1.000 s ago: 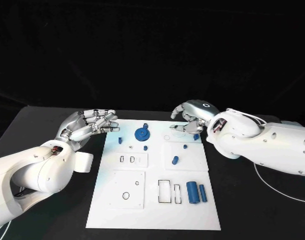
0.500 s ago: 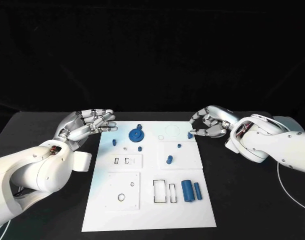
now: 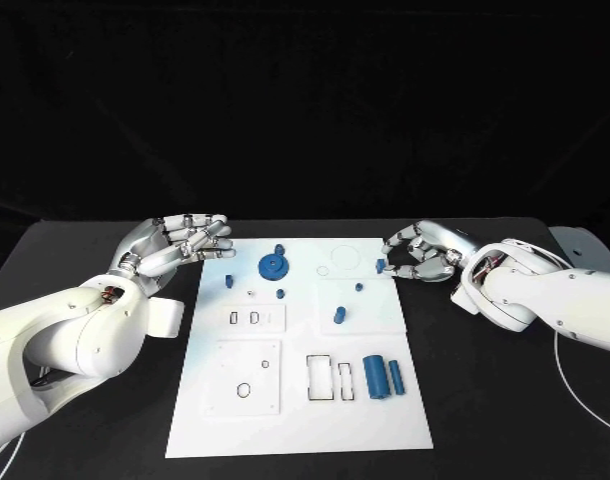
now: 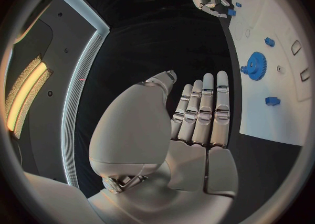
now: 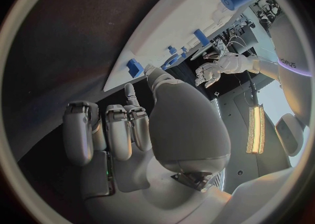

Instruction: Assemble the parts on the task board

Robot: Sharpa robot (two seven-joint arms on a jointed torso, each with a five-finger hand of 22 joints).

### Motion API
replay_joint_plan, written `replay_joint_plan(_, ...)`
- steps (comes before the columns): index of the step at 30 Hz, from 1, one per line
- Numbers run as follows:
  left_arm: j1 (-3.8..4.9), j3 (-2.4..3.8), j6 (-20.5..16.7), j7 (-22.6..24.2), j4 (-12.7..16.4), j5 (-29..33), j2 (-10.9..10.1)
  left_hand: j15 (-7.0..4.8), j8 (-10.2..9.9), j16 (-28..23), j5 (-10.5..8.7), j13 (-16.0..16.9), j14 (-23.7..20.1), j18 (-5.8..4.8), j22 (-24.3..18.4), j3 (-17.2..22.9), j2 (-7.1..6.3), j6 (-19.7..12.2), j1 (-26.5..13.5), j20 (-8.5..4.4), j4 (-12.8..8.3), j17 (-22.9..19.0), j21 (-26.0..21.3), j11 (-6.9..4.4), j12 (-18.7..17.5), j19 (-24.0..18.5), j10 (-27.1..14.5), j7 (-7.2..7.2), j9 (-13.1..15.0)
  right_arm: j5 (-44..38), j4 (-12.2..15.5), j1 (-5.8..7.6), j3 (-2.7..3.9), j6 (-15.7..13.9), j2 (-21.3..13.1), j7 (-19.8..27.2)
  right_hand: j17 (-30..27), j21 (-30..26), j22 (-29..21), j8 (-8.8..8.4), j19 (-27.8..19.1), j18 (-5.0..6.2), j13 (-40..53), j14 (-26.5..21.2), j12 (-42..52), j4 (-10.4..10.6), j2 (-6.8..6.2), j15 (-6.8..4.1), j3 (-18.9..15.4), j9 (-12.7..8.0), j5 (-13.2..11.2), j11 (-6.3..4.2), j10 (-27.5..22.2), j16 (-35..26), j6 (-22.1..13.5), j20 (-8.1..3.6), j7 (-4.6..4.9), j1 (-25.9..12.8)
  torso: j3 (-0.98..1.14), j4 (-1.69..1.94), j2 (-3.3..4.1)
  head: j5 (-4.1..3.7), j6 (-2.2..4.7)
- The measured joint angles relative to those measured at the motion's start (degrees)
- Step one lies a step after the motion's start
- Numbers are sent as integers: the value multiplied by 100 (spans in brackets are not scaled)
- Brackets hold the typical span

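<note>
We note the main change over the last second: the right robot hand [image 3: 423,254] withdraws from above the far right part of the task board [image 3: 305,420] and now sits at the board's right edge, low over the bench [image 3: 60,260]. A small blue peg [image 3: 380,266] stands at that edge, just beside the fingertips; we cannot tell whether they touch it. We judge that the hand has either just placed this peg or is preparing to take it, so no further assembly step is confirmed.

Right robot hand: fingers curled inward, thumb opposed. The right wrist view shows a small blue block [image 5: 134,67] near the fingertips with no clear grip on it. We cannot tell whether it holds anything.

Left robot hand [image 3: 178,245]: unchanged in place, at the board's far left corner. The left wrist view shows its fingers [image 4: 205,109] straight and side by side, palm bare, holding nothing and touching no part.

Parts on the board: blue gear [image 3: 274,267] at the far middle, small blue pieces near it, a blue peg [image 3: 338,316] mid-board, two blue cylinders [image 3: 383,377] lying side by side at the near right. Several slots look unfilled; we judge the task to be at an early stage.
</note>
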Motion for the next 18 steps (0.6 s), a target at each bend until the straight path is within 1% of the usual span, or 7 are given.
replay_joint_plan(4, -1, 0, 5, 0, -9, 0, 7, 0, 0, 0, 0, 0, 0, 0, 0, 0, -11, 0, 11, 0, 0, 2, 0, 0, 0, 0, 0, 0, 0, 42, -82, -24, 0, 5, 70, 22, 0, 0, 0, 0, 0, 0, 0, 0, 0, 0, 0, 0, 0, -1, 0, 14, -14, 0, -1, 0, 1, 0, -3, 2, -1, 11, -14)
replay_joint_plan(5, -2, 0, 7, 0, -11, 0, 8, 0, 0, 0, 0, 0, 0, 0, 0, 0, -23, 0, 23, 0, 0, 7, 0, 0, 0, 0, 0, 0, 0, 49, -100, -31, 0, 6, 86, 25, 0, 0, 0, 0, 0, 0, 0, 0, 0, -16, 0, 0, 16, 0, 0, 22, -22, 0, -18, 0, 18, 0, -4, 2, -2, 13, -18)
replay_joint_plan(8, -2, 0, 9, 0, -17, 0, 8, 0, 0, 0, 0, 0, 0, 0, 1, 0, -23, 0, 22, 0, 0, 7, 0, 0, 0, 0, 0, 0, 0, 68, -153, -45, 0, 11, 135, 32, -1, 0, 0, 0, 0, 0, 0, 0, 0, -39, 30, 44, 39, 0, 0, 43, -1, 0, -20, 0, 20, 30, -8, 1, -5, 21, -24)
replay_joint_plan(9, -2, 0, 9, 0, -18, 0, 8, 0, 0, 0, 0, 0, 0, 0, 0, 0, -23, 0, 23, 0, 0, 7, 0, 0, 0, 0, 0, 0, 0, 72, -167, -48, 1, 13, 150, 34, -1, 0, -1, 0, -2, 0, 0, 0, 0, -56, 63, 43, 56, -1, 0, 43, -1, 0, -20, 2, 20, 62, -10, -2, -5, 21, -26)
replay_joint_plan(13, -2, 0, 11, 0, -19, 0, 8, 0, 0, 0, 0, 0, 0, 0, 1, 0, -23, 0, 22, 0, 0, 7, 0, 0, 0, 0, 0, 0, 0, 86, -215, -69, 3, 24, 210, 38, -1, 0, -1, 0, -23, 0, 0, 0, 0, -113, 106, 43, 113, 4, 0, 43, -1, 0, -17, 23, 17, 106, -14, -5, -8, 24, -34)
replay_joint_plan(15, -3, 0, 11, 0, -21, 0, 8, 0, 0, 0, 0, 0, 0, 0, 1, 0, -23, 0, 23, 0, 0, 7, 0, 0, 0, 0, 0, 0, 0, 90, -234, -79, 3, 33, 240, 40, -1, 0, -1, 0, -23, 0, 0, 0, 0, -132, 143, 43, 181, 17, 0, 43, -1, 0, 82, 23, 6, 143, -16, -5, -9, 32, -35)
replay_joint_plan(18, -3, 0, 12, 0, -23, 0, 8, 0, 0, 0, 0, 0, 0, 0, 1, 25, -22, 0, 23, 0, -25, 7, 0, 21, 0, 0, 20, 0, 0, 93, -252, -91, 2, 49, 266, 40, -1, 0, -1, 0, -22, 0, 0, 0, 0, -134, 143, 43, 184, 23, 0, 43, -1, 0, 105, 23, -2, 143, -18, -5, -12, 35, -34)
